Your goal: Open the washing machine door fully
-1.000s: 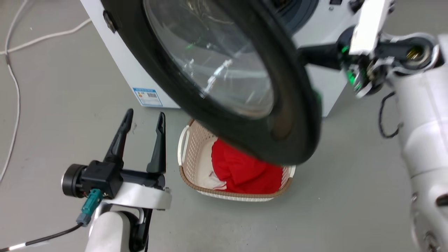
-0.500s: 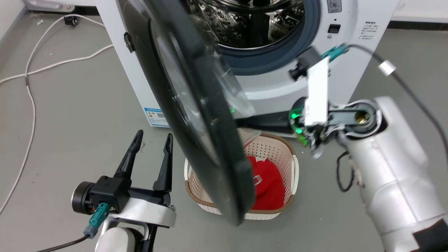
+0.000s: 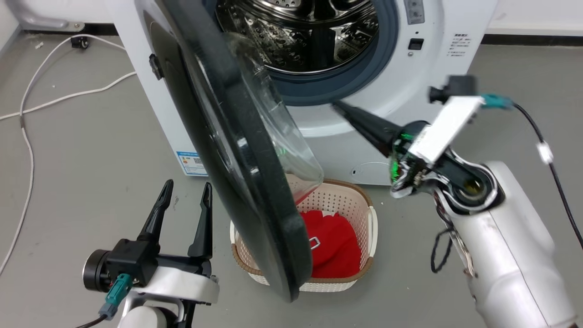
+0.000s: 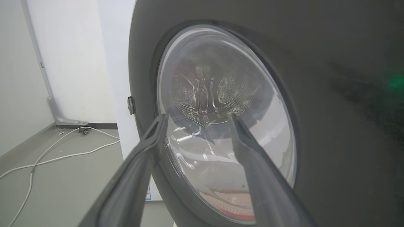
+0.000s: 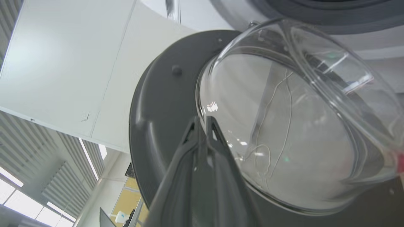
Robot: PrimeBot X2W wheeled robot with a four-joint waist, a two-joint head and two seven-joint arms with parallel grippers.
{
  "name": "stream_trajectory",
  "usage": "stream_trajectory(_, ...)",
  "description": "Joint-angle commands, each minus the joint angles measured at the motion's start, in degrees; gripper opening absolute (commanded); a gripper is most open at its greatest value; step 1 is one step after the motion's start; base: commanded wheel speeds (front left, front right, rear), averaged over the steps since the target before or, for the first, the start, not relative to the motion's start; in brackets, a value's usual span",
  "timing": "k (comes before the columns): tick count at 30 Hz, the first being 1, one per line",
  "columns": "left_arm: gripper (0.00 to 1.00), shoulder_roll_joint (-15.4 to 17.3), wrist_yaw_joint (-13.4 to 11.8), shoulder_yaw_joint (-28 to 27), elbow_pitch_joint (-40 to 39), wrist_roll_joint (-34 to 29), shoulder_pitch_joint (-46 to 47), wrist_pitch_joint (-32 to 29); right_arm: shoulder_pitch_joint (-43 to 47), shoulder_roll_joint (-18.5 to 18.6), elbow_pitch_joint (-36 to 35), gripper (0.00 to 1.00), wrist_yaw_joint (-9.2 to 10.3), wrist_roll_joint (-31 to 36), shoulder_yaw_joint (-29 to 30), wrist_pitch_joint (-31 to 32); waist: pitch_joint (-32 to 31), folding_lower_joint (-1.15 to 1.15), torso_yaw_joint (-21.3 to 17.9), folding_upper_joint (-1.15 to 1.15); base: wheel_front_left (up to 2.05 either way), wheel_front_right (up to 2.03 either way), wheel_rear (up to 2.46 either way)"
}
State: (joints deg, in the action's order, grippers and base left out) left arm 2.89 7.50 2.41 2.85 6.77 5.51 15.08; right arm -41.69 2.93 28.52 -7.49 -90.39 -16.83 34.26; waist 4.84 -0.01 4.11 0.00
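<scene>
In the head view, the washing machine door (image 3: pixel 237 173) is standing open, edge-on across mid-frame, hinged at the left of the washing machine (image 3: pixel 364 146) and overhanging a laundry basket (image 3: pixel 371 228) (red cloth (image 3: pixel 332 241) inside). Our left gripper (image 3: pixel 188 183) is hanging wide open at lower left. Our right gripper (image 3: pixel 339 107), fingers pressed together, is pointing in from the right.

In the left wrist view, the spread fingers are framing the door's glass.

In the right wrist view, the closed fingers are lying beside the glass bowl (image 5: pixel 284 126); we cannot tell whether they touch it.
</scene>
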Motion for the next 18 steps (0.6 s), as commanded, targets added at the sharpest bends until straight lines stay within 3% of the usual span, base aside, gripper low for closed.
stream_trajectory(1, 1.00, 0.0, 0.0, -0.6, -0.3, -0.2, -1.3, 0.1, 3.9, 0.1, -2.3, 1.00, 0.00, 0.9, 2.3, -5.4, -0.7, 0.01, -1.0, 0.00, 0.00, 0.00, 0.00)
stream_trajectory(10, 1.00, 0.0, 0.0, -3.1, -0.2, -0.5, -3.9, 0.1, 23.6, 2.1, -14.0, 1.00, 0.00, 6.5, 11.6, -26.4, -3.1, 0.01, -3.1, 0.00, 0.00, 0.00, 0.00)
stream_trajectory(14, 1.00, 0.0, 0.0, -3.9, 0.0, -0.6, -4.5, 0.1, 31.4, 2.9, -17.1, 1.00, 0.00, 12.8, 14.0, -34.9, -4.0, 0.01, -3.6, 0.00, 0.00, 0.00, 0.00)
stream_trajectory(18, 1.00, 0.0, 0.0, -4.6, 0.0, -0.8, -5.1, 0.1, 37.0, 3.8, -18.7, 1.00, 0.00, 23.7, 15.7, -42.6, -4.6, 0.01, -4.2, 0.00, 0.00, 0.00, 0.00)
